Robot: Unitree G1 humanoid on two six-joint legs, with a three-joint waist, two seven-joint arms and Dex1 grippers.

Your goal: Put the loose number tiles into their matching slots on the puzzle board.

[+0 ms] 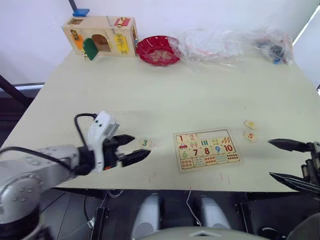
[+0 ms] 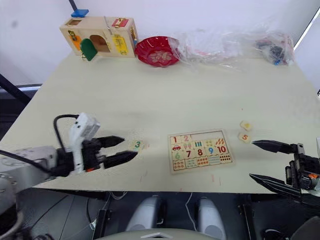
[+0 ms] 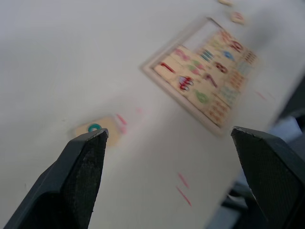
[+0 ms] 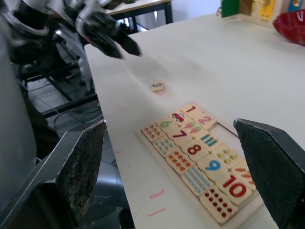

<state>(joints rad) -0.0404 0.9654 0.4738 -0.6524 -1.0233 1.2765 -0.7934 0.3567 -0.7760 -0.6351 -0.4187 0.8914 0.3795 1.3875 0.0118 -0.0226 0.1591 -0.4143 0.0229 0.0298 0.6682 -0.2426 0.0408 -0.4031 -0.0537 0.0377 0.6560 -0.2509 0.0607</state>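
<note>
A: Left side first. What's the left hand [image 1: 131,149] doing?

B: Low over the counter [image 1: 165,95], two black fingers spread apart, nothing between them. Tile 3 [image 1: 145,143] lies flat just past the fingertips, close but not touching as far as I can tell. Pale wood square, green digit.

A: Board?

B: Puzzle board [image 1: 206,149] sits flat near the counter's front edge, right of tile 3, clearly apart from it. Pale-wood rectangular tray. Top row has a red 1 and an orange 2 seated at its left end; the rest of that row looks like empty slots [image 1: 216,134]. Next row down is small pictures, a red car at the left. Below that come 6, 7, 8, 9, 10 in mixed colours, then a bottom row of little counting pictures.

A: Other loose tiles?

B: Two more to the right of the board, near its top right corner, close together. Tile 5 [image 1: 250,135] has an orange digit and is nearer the front edge. The tile behind it [image 1: 250,124] carries a yellowish mark, can't read the digit.

A: Right hand?

B: Right hand [image 1: 284,160] is at the counter's front right edge, fingers wide apart, empty, a bit right of tile 5.

A: Back of the counter?

B: Wooden latch box [image 1: 100,36] with coloured doors at the left, red bowl [image 1: 158,50] beside it, clear plastic bags [image 1: 232,45] to the right.
</note>
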